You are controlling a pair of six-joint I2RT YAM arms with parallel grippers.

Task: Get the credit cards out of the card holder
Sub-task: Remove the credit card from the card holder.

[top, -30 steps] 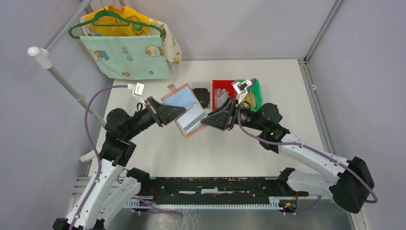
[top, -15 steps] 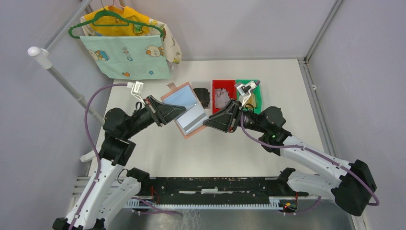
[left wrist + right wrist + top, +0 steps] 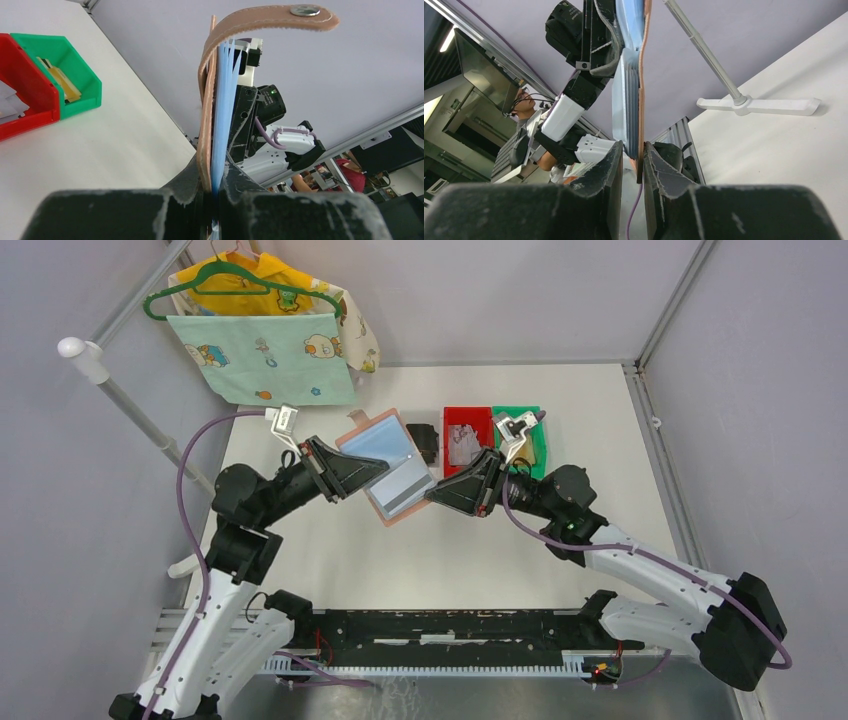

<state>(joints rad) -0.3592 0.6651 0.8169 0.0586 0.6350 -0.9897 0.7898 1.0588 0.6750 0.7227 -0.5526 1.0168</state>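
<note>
Card holder (image 3: 386, 448), open and off the table, is clamped at one edge by the left gripper (image 3: 378, 473). The right gripper (image 3: 433, 494) narrowly straddles the opposite edge, grip unclear.

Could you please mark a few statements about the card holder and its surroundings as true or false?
1. The card holder lies flat on the table. False: the left gripper and the right gripper hold it above the table.
2. The left gripper is clamped on the card holder. True.
3. The card holder is folded shut. False: it is open, with its blue-grey inside facing up.
4. The red bin stands right beside the green bin. True.
5. The mint cloth hangs at the far right. False: it hangs at the far left.
</note>
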